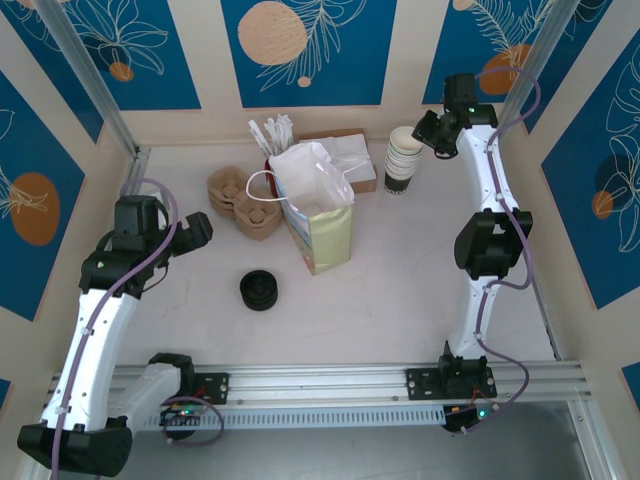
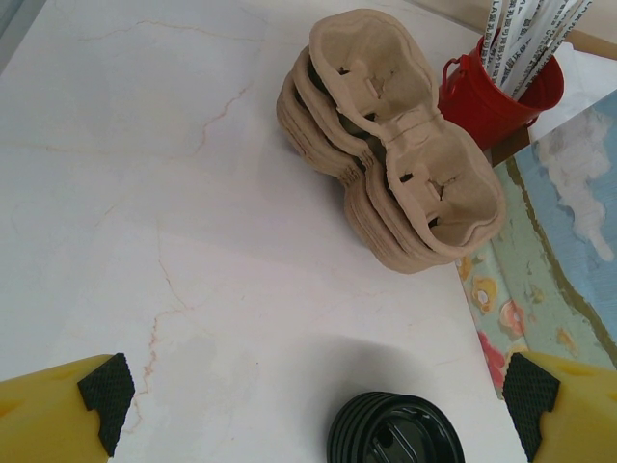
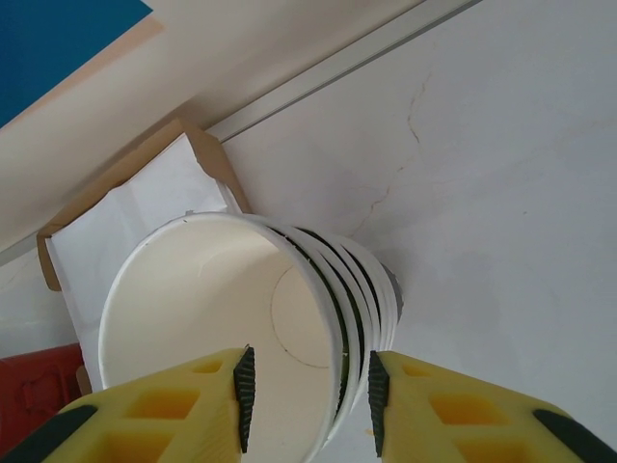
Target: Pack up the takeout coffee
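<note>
At one o'clock, your right end effector (image 3: 310,391) straddles the rim of the flimsy top cup (image 3: 193,289), whether pinching is unclear; squeeze gently.

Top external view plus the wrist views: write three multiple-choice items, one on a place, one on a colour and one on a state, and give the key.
1. Where is the stack of round black plastic lids?
A. On the floor
B. On the white marble table, left of the tall paper bag and nearer the arms
C. Inside that bag

2. What colour is the small bucket holding the paper-wrapped sticks?
A. Green
B. Black
C. Red

3. How is the left gripper?
A. Open, holding nothing
B. Shut on a lid
C. Shut, empty

Key: 1 B, the top view shows the lids on bare table beside the bag. 2 C, the left wrist view shows a red bucket. 3 A, its fingers stand far apart with nothing between them.
</note>
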Action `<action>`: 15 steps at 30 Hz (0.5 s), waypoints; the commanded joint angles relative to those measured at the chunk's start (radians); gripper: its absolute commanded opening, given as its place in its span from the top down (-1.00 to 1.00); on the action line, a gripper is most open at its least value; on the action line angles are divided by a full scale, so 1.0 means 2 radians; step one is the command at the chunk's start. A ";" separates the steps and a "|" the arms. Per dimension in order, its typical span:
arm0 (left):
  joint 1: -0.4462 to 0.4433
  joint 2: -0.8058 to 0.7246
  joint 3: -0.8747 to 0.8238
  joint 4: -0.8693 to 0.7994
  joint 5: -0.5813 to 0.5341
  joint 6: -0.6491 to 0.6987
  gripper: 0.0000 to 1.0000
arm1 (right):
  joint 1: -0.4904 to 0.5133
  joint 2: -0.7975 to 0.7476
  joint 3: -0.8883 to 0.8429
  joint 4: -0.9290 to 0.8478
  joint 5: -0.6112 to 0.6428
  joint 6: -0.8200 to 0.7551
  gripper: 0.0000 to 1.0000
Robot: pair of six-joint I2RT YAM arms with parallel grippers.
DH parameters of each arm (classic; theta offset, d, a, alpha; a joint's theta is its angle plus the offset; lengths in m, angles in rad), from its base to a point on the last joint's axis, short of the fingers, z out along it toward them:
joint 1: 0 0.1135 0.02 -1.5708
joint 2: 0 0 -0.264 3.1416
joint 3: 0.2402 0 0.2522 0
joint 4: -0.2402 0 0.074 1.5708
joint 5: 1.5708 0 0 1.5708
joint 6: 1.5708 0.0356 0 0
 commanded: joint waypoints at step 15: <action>-0.002 -0.004 0.004 0.000 -0.012 -0.004 -0.99 | 0.004 0.016 -0.010 0.019 0.009 -0.003 0.29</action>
